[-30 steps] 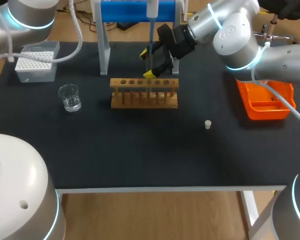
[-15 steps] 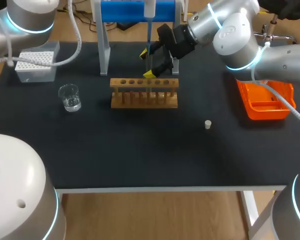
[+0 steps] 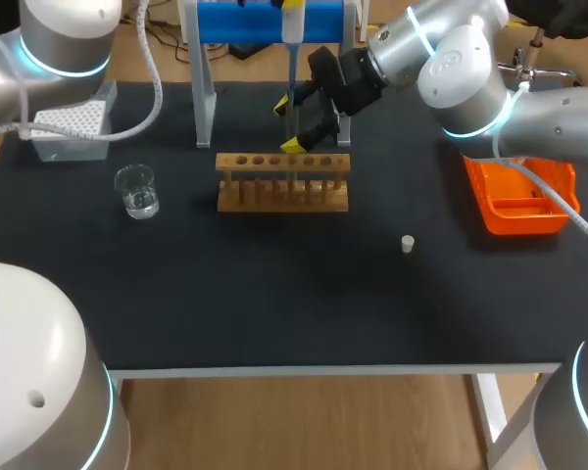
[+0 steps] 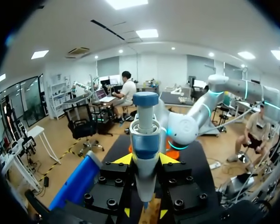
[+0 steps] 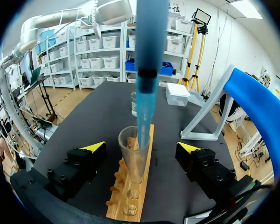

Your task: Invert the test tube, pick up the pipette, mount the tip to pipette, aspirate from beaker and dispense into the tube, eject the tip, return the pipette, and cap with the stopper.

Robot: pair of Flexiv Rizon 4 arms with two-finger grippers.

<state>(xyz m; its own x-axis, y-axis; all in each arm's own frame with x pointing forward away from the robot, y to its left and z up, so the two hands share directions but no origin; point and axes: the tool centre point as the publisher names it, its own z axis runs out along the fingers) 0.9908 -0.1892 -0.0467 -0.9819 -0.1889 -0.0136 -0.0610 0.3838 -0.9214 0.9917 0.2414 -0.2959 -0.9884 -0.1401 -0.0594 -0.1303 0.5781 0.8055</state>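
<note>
The blue and white pipette [image 4: 144, 140] stands upright with my left gripper [image 4: 144, 161] shut on its body. Its shaft [image 3: 293, 69] hangs over the wooden rack [image 3: 283, 182]. Its lower end [image 5: 143, 126] reaches into the mouth of the clear test tube [image 5: 134, 161], which stands upright in the rack. My right gripper [image 5: 140, 149] is open, with a yellow-tipped finger on either side of the tube and neither touching it. The beaker [image 3: 137, 190] holds some clear liquid at the left. The small white stopper [image 3: 408, 244] lies on the mat to the right.
The white tip box [image 3: 71, 122] sits at the back left, partly behind my left arm's cable. The blue pipette stand [image 3: 245, 22] rises behind the rack. An orange tray [image 3: 519, 196] lies at the right edge, under my right arm.
My left arm has shifted a little and the pipette's top has moved slightly with it. The right gripper and the tube have not moved.
</note>
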